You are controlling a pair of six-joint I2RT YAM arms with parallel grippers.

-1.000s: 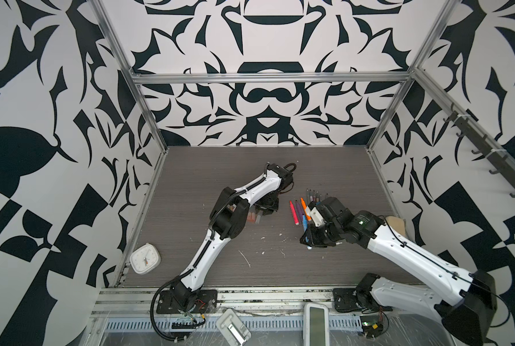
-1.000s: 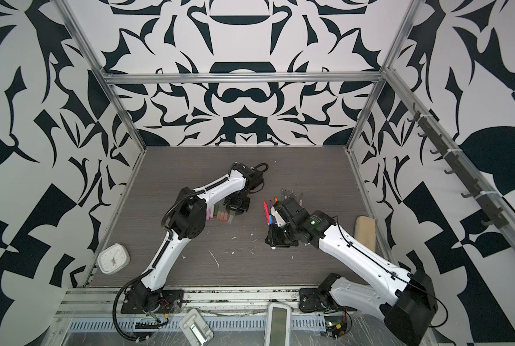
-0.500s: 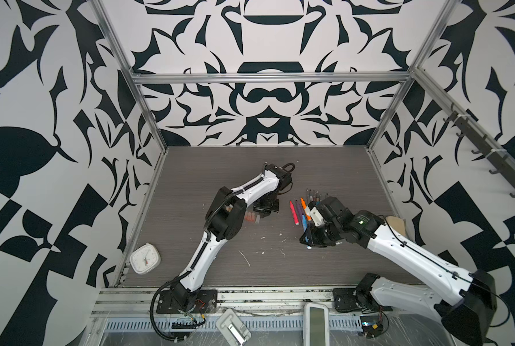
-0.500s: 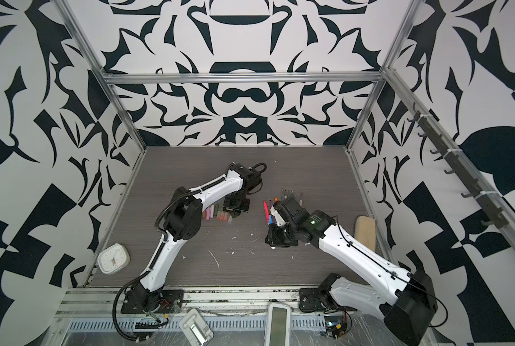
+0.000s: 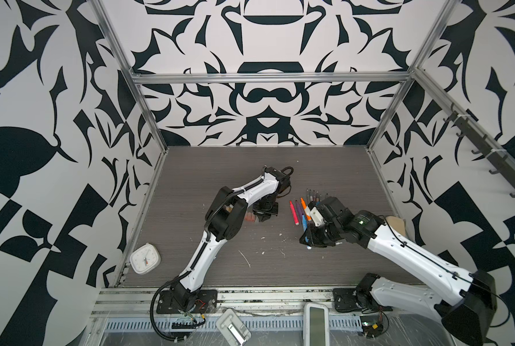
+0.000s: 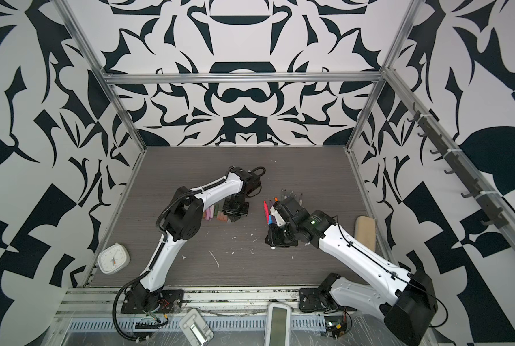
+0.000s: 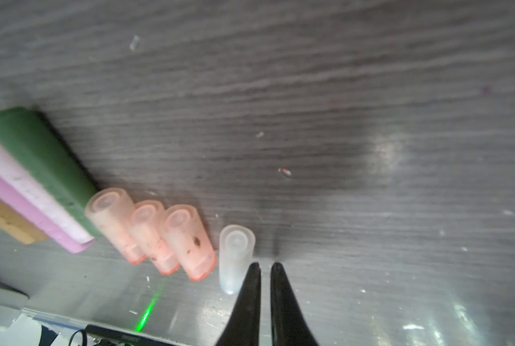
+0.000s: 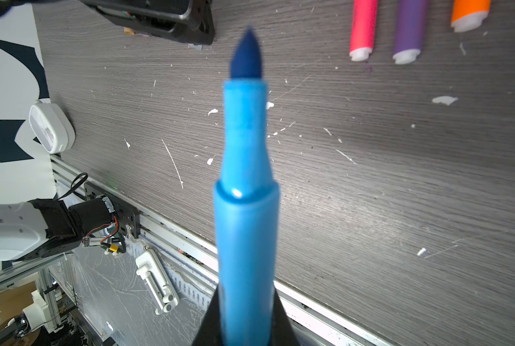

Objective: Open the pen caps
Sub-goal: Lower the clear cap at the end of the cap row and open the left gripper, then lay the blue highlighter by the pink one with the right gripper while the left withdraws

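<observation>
A row of loose pen caps (image 7: 187, 239) lies on the dark table: green, pinks, tan, three peach ones and a clear cap (image 7: 236, 254). My left gripper (image 7: 265, 265) is shut and holds nothing, its tips right beside the clear cap. In both top views the left gripper (image 5: 265, 214) (image 6: 235, 214) hovers low at the right end of that cap row (image 6: 217, 214). My right gripper (image 8: 246, 295) is shut on a blue pen (image 8: 245, 155) whose dark blue tip is bare. The right gripper (image 5: 308, 239) (image 6: 275, 239) sits right of centre. Uncapped pens (image 5: 295, 212) lie behind it.
A white clock (image 5: 145, 259) lies at the front left of the table. A beige block (image 6: 365, 230) rests by the right wall. White flecks dot the table's middle. A white device (image 5: 316, 326) and a clip sit on the front rail.
The left gripper's jaws have come together beside the clear cap, and the left arm's elbow has shifted a little to the left. The right arm has held still with the blue pen.
</observation>
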